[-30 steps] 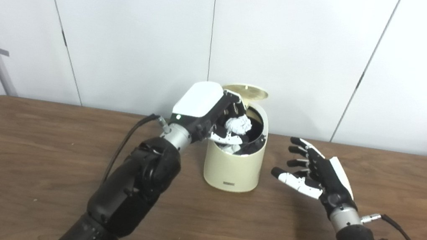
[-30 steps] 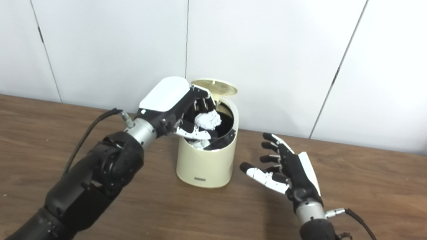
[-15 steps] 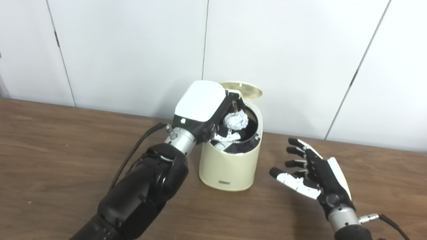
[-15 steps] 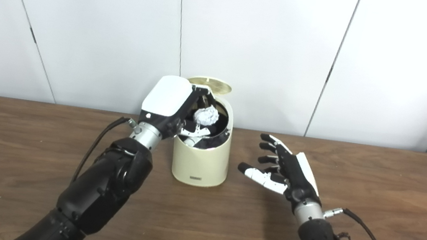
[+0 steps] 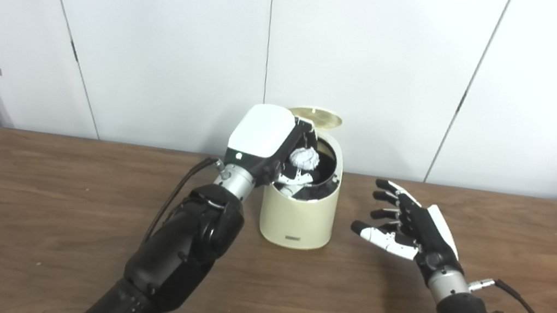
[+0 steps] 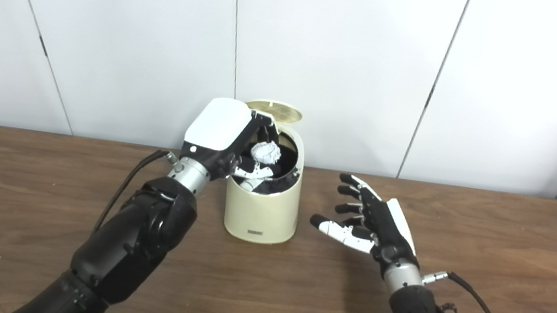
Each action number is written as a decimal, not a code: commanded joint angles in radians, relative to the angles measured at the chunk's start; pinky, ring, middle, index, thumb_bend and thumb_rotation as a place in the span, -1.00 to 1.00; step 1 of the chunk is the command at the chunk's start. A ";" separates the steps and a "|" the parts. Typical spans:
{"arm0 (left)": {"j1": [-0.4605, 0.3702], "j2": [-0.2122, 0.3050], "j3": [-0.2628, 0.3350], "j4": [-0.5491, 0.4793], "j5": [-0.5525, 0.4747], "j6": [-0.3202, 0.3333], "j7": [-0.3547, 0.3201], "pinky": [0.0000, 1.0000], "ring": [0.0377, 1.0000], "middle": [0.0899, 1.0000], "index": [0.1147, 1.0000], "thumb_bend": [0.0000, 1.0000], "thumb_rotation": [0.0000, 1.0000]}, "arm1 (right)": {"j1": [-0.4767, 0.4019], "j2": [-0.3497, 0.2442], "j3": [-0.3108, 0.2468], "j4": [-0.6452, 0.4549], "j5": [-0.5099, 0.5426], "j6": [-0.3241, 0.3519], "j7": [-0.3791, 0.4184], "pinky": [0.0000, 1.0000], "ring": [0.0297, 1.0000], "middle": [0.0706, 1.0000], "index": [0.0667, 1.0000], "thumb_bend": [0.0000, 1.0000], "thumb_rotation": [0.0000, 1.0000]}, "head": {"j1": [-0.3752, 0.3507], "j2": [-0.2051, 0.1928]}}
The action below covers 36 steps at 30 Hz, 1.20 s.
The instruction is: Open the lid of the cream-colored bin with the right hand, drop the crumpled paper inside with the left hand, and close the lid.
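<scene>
We see the cream-colored bin (image 5: 296, 220) standing near the table's (image 5: 24, 229) far edge, its lid (image 5: 316, 116) tipped up. Our left hand (image 5: 271, 147) reaches over the bin's mouth, fingers curled around the crumpled paper (image 5: 305, 157). Our right hand (image 5: 408, 228) hovers just beside the bin, fingers spread, holding nothing.

Camera: shifted sideways since a second ago, so the whole scene sits displaced; steady over the last half second.

My left hand (image 5: 271, 147): dipped slightly further over the bin (image 5: 298, 209) mouth.

Crumpled paper (image 5: 305, 157): a touch lower within my fingers (image 5: 293, 176), above the dark opening.
</scene>
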 commanded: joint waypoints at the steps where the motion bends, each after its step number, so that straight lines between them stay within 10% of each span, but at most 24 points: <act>1: -0.040 0.024 0.010 -0.030 0.013 0.023 -0.003 -0.16 0.02 0.11 0.06 0.68 -0.89 | -0.034 -0.014 -0.007 -0.036 -0.002 -0.021 -0.007 0.17 0.41 0.64 0.69 0.06 -0.37 | 0.000 0.001; 11: -0.029 0.038 0.010 -0.058 0.009 0.028 -0.043 0.02 0.20 0.26 0.23 0.99 -0.68 | -0.031 -0.014 -0.008 -0.028 0.007 -0.027 -0.003 0.18 0.42 0.66 0.71 0.10 -0.29 | 0.004 0.003; 36: -0.014 0.047 0.011 -0.106 0.014 0.046 -0.090 0.09 0.28 0.32 0.32 1.00 -0.45 | -0.032 -0.011 -0.007 -0.028 0.021 -0.025 -0.002 0.17 0.41 0.65 0.71 0.13 -0.26 | 0.013 0.008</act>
